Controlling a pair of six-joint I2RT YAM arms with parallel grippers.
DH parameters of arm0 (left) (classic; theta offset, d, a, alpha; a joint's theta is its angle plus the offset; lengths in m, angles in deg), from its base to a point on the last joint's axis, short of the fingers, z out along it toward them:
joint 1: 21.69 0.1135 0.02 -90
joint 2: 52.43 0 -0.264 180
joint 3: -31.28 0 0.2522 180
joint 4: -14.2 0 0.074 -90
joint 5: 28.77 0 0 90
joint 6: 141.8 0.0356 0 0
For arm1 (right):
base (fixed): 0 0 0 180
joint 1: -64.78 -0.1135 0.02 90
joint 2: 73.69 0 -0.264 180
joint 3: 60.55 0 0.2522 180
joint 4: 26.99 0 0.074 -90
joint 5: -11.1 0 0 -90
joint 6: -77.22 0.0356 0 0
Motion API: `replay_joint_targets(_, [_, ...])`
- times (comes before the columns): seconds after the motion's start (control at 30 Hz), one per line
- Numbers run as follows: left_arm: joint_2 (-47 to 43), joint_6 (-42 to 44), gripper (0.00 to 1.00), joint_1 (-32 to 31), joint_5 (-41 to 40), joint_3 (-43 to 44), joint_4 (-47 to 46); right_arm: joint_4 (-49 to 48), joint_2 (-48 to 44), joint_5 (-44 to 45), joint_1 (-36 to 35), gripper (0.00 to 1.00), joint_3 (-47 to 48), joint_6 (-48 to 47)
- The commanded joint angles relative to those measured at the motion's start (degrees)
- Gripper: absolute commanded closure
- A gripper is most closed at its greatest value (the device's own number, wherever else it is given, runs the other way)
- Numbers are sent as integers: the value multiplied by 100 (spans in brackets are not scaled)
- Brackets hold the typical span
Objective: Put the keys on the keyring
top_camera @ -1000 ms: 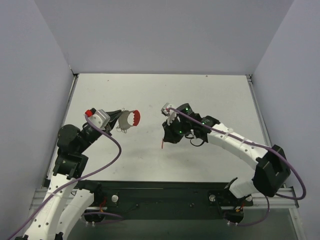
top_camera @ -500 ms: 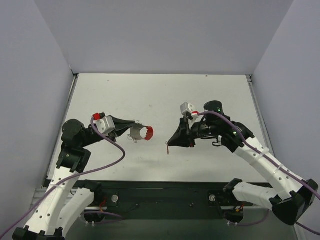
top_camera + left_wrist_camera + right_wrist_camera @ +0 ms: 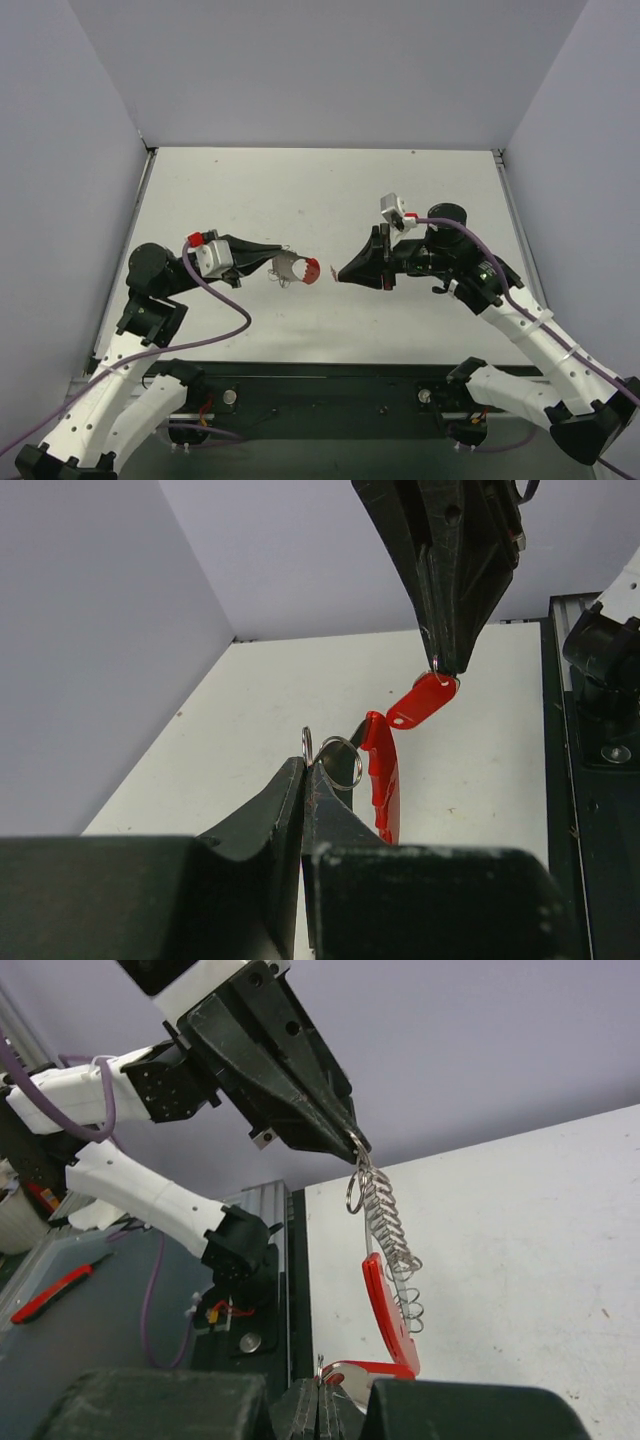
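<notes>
My left gripper (image 3: 268, 257) is shut on the keyring's silver end ring (image 3: 340, 762) and holds it above the table. The chain of rings (image 3: 388, 1222) hangs from its tip (image 3: 358, 1148), with the curved red band (image 3: 385, 1310) below; the band also shows in the left wrist view (image 3: 380, 780) and the top view (image 3: 312, 268). My right gripper (image 3: 343, 274) faces it from the right, shut on the small red-headed key (image 3: 423, 700). In the right wrist view the key (image 3: 378, 1370) overlaps the band's lower end. In the top view the key is a small red sliver.
The white table (image 3: 330, 200) lies below both grippers, with grey walls on three sides. The black base rail (image 3: 330, 385) with both arm mounts runs along the near edge. Purple cables loop from each wrist.
The left gripper has carried the keyring to the right and the right arm has swung round to face it. The gap between the key and the red band has narrowed.
</notes>
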Motion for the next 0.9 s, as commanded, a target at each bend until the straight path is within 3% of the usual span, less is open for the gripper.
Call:
replay_joint_targets(0.0, [86, 37, 100, -278, -710, 206, -401, -956, -355, 263, 26, 100, -216, 489])
replay_joint_targets(0.4, [780, 133, 100, -945, -1793, 574, -805, -1238, -277, 878, 26, 100, 152, 1297])
replay_joint_targets(0.63, [1027, 1495, 100, -2079, -2224, 777, -234, -948, 207, 581, 35, 100, 715, 1588])
replay_joint_targets(0.87, [763, 1987, 100, -2387, -2302, 549, -296, -983, 49, -60, 87, 100, 707, 1623])
